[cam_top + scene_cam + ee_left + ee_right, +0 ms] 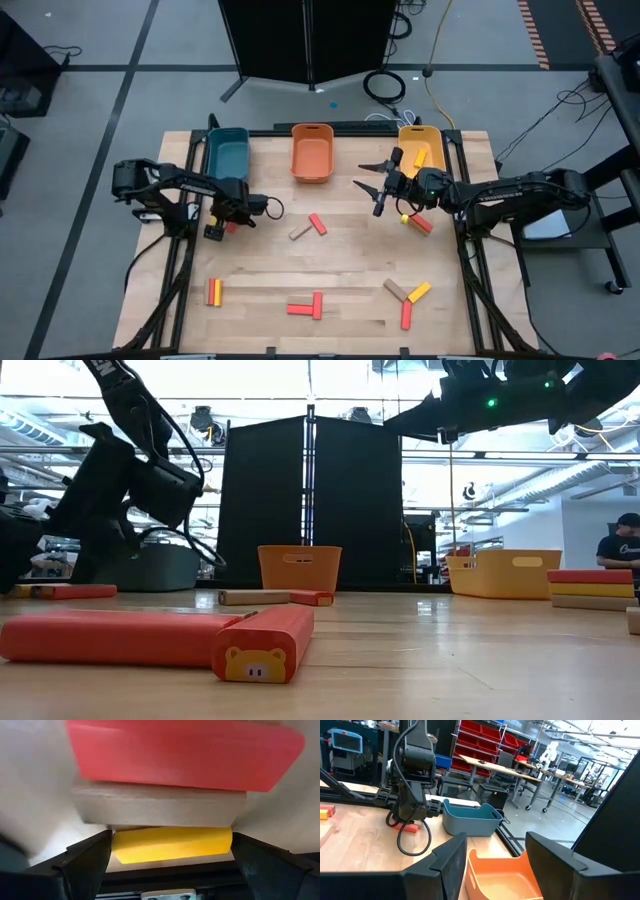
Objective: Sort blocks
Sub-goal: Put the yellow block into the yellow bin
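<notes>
Three side-by-side blocks [170,800] by the teal bin [228,155] are straddled by the wide-open, empty left gripper [215,230]; closing on the yellow block [172,843] seems next; the right gripper [378,185] hovers part-open, empty, near the orange bin [312,152].

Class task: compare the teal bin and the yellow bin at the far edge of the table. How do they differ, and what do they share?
The teal bin stands nearest the left arm; the yellow bin stands nearest the right arm. The teal bin looks empty from above; the yellow bin holds a yellow block. Both are open-topped rectangular bins, similar in size, flanking the orange bin.
</notes>
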